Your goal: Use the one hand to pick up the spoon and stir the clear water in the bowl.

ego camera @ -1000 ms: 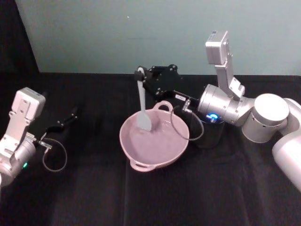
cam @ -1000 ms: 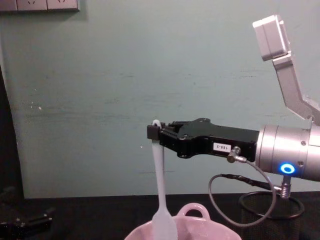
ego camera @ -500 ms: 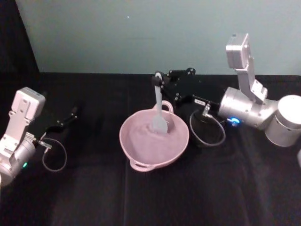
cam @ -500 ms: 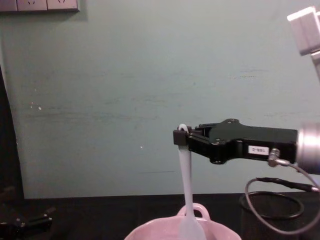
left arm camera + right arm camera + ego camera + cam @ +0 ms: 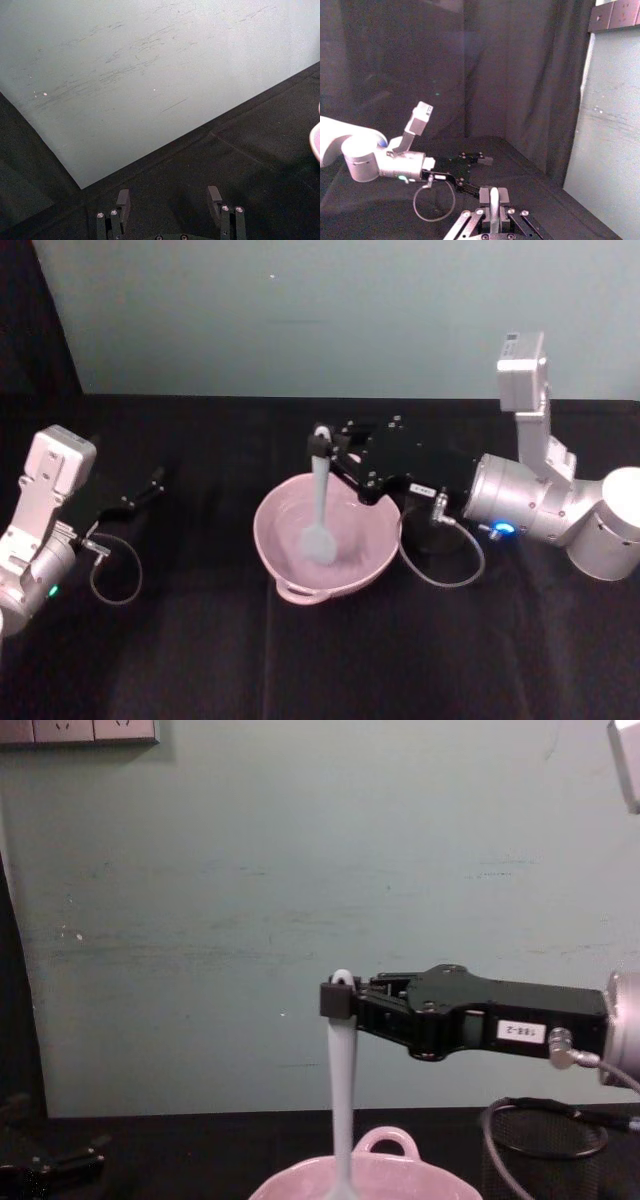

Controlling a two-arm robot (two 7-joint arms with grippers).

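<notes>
The pale pink bowl [image 5: 266,545] sits mid-table on the black cloth, with its loop handle [image 5: 385,1140] at the far rim. The white spoon [image 5: 320,502] hangs nearly upright, its blade [image 5: 318,540] down inside the bowl near the middle. My right gripper [image 5: 322,438] reaches in from the right and is shut on the spoon's handle tip [image 5: 342,982]. In the right wrist view the handle [image 5: 493,197] stands clamped between the fingers. My left gripper [image 5: 150,485] rests open at the table's left, far from the bowl, fingers [image 5: 123,199] spread with nothing between them.
A black wire-mesh cup [image 5: 545,1150] stands right of the bowl, under the right wrist. A grey cable loop [image 5: 440,565] hangs from that wrist beside the bowl's right rim. The teal wall [image 5: 300,310] closes off the back of the table.
The right gripper carried the spoon from the bowl's left to about its middle, then back a little left and nearer me. The left arm has not moved.
</notes>
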